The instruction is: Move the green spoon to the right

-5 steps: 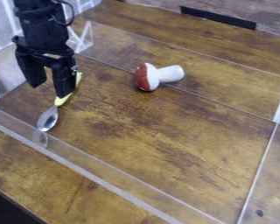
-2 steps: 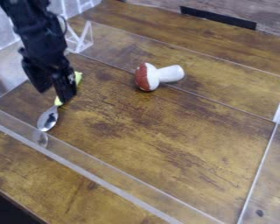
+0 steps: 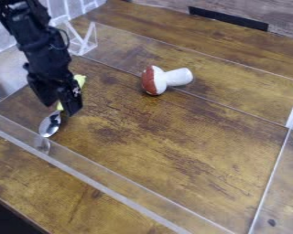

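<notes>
Evidently, gripper [image 3: 56, 102]: spread wide above the spoon, ready to straddle it
Green spoon [image 3: 62, 106]: on the table [image 3: 174, 146], ungripped

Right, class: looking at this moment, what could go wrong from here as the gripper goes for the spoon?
The open gripper covers part of the spoon; a slightly off-centre close might only clip it or make it spin. The spoon also lies near the clear wall, so a sideways nudge could push it against that.
</notes>
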